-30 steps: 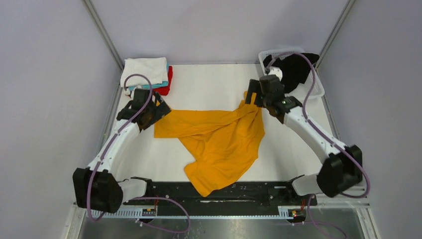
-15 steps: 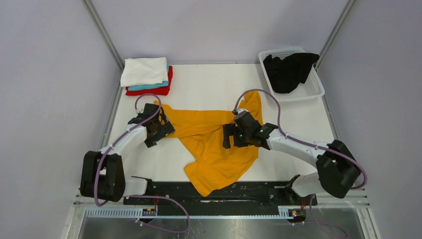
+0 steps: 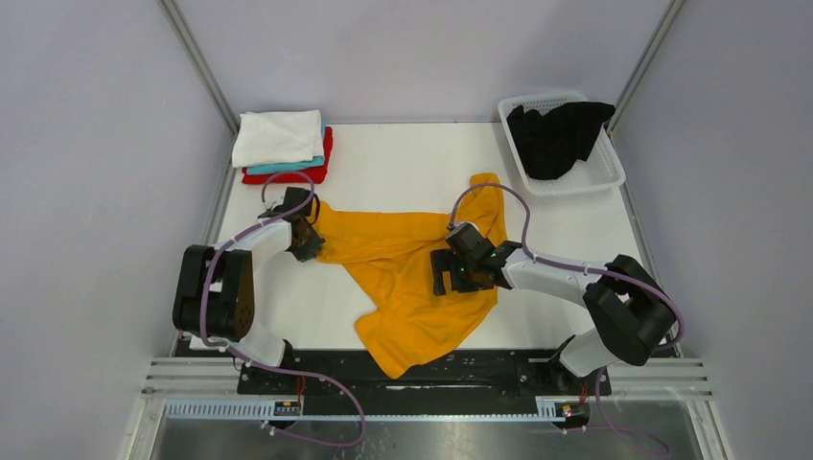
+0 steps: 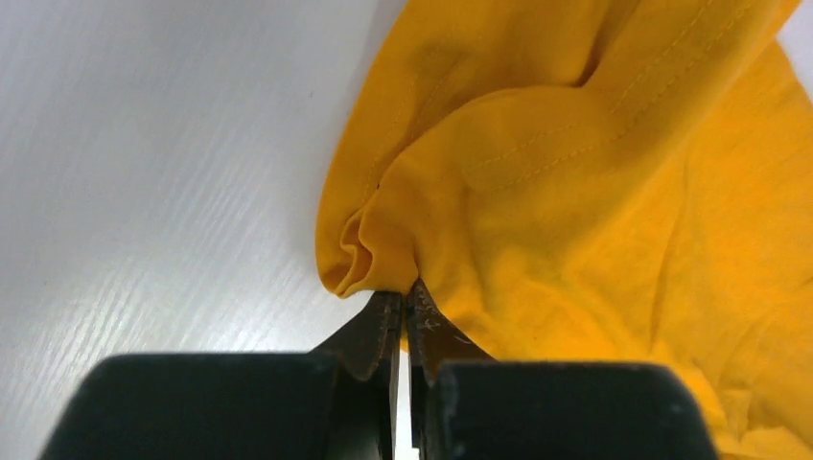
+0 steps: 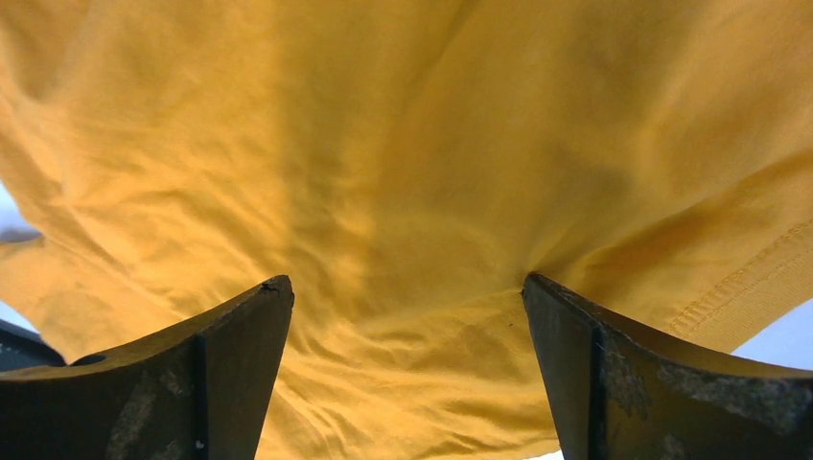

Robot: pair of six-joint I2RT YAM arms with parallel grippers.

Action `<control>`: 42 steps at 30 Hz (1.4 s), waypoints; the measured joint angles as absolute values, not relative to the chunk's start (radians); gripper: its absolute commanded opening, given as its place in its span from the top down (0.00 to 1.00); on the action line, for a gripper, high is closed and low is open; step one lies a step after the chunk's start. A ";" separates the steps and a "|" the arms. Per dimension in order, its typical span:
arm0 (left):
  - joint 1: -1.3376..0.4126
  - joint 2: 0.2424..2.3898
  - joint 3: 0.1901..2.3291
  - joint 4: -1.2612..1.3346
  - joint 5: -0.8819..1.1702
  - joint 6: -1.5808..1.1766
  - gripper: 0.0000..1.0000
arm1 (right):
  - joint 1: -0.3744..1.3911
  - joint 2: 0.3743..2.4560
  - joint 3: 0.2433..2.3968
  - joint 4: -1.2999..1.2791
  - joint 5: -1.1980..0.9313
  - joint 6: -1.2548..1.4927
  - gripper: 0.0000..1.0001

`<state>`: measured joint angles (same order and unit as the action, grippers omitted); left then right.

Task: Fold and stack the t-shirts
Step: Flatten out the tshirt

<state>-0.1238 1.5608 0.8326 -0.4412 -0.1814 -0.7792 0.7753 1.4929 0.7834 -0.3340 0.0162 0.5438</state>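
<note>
Mustard-orange t-shirt (image 3: 412,287) lies crumpled and spread on the worktop (image 3: 403,163), from a near tail at 6 o'clock across the centre and out to 9 o'clock. Right pincer (image 3: 443,273) sits low over the shirt's middle, just near of centre. Its fingers (image 5: 240,364) are wide apart, tips at the cloth, nothing gripped. Left pincer (image 4: 403,305) at 9 o'clock is clamped tight on a bunched fold at the shirt's left edge. Far side, 11 o'clock: folded stack, white t-shirt (image 3: 280,136) on teal t-shirt (image 3: 288,166) on red t-shirt (image 3: 324,158). At 1 o'clock: black t-shirt (image 3: 556,139) heaped unfolded in the basket (image 3: 602,175).
</note>
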 measured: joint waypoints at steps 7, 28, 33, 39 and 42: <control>-0.124 1.470 0.852 -0.519 -0.174 -0.783 1.00 | 0.776 1.547 0.823 -0.337 0.050 0.556 0.01; -0.162 2.117 1.816 -0.601 0.030 -0.709 0.01 | 0.679 1.510 0.786 -0.382 0.134 0.529 0.00; -0.183 1.946 1.532 -0.585 0.024 -0.688 0.01 | 0.575 1.526 0.810 -0.422 0.114 0.515 0.00; -0.184 1.496 1.098 -0.558 -0.033 -0.711 0.01 | 0.406 1.676 0.981 -0.512 0.067 0.491 0.01; -0.183 1.359 1.002 -0.558 -0.094 -0.733 0.01 | 0.344 1.758 1.084 -0.550 0.038 0.485 0.01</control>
